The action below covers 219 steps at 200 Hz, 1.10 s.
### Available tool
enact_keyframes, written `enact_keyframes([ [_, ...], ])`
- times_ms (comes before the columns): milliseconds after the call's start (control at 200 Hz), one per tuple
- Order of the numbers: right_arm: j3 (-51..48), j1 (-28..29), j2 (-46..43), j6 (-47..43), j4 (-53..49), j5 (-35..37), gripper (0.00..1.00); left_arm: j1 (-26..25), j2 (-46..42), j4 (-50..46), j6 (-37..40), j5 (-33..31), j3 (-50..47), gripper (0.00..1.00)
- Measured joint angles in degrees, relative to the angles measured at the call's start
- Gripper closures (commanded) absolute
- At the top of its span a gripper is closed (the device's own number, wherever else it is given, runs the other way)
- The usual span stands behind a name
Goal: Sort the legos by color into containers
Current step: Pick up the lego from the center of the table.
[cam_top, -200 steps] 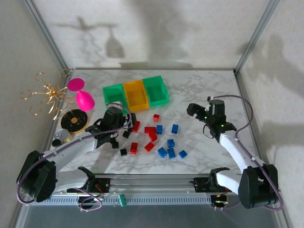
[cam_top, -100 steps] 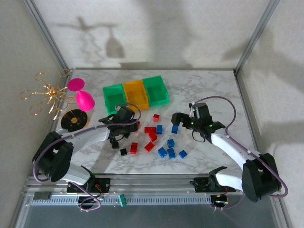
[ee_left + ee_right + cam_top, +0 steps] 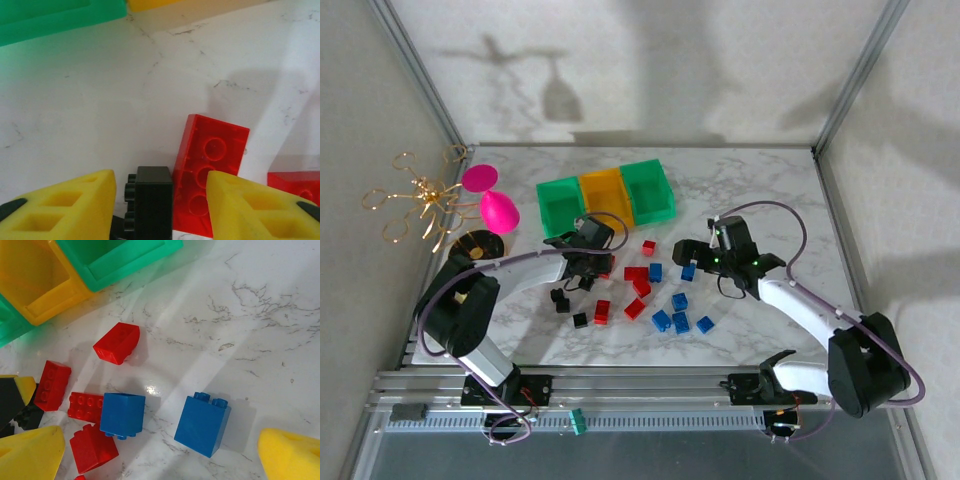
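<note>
One white, grey-veined marble table [image 3: 760,190], boxed in by pale walls, metal posts at the corners. Along its left edge a pink goblet toy [image 3: 492,205], a gold wire ornament [image 3: 420,195] and a black-and-gold disc [image 3: 478,247]. Toward the back, the containers [image 3: 605,200]: green, orange-yellow, green, joined in a row.

Left gripper [image 3: 160,200] low over the marble just in front of the bins, yellow fingers [image 3: 65,205] set fairly narrow. Between them a black lego [image 3: 150,197], a sliver of gap showing on the left finger's side. Against its right side a red lego [image 3: 212,170], near end at the right finger. Cannot tell whether either finger presses on a brick.

Right gripper [image 3: 160,455] spread wide, gripping nothing, hovering over the right of the scatter. Between its fingertips a blue lego [image 3: 202,425] standing on the marble, nearer the right tip, touching neither. Left of that, a second blue lego [image 3: 122,415] beside several red ones.

Remaining legos [image 3: 636,273] strewn between the two arms in front of the bins: reds in the middle, a blue cluster nearer the bases, black ones at the left.
</note>
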Motion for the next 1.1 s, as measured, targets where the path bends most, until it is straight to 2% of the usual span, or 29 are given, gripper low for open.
enact_keyframes([
  [210,0.94,0.26,1.40,0.00,-0.17,0.20,0.01,0.66,0.00,-0.55,0.44,-0.26,-0.04,0.61],
  [441,1.25,0.50,1.68,0.02,-0.46,1.14,0.01,1.90,-0.02,-0.24,0.48,0.28,-1.99,0.58],
  [621,1.25,0.50,1.73,0.02,-0.46,1.53,0.01,2.05,0.00,-0.24,0.63,1.09,-2.16,0.66],
  [826,1.38,0.52,2.16,0.02,-0.66,1.79,0.01,2.10,0.11,0.79,0.63,2.21,-2.16,0.66],
  [1096,1.79,0.55,2.36,0.02,-0.87,2.82,0.01,2.10,0.72,1.95,0.63,2.56,-2.14,0.75],
])
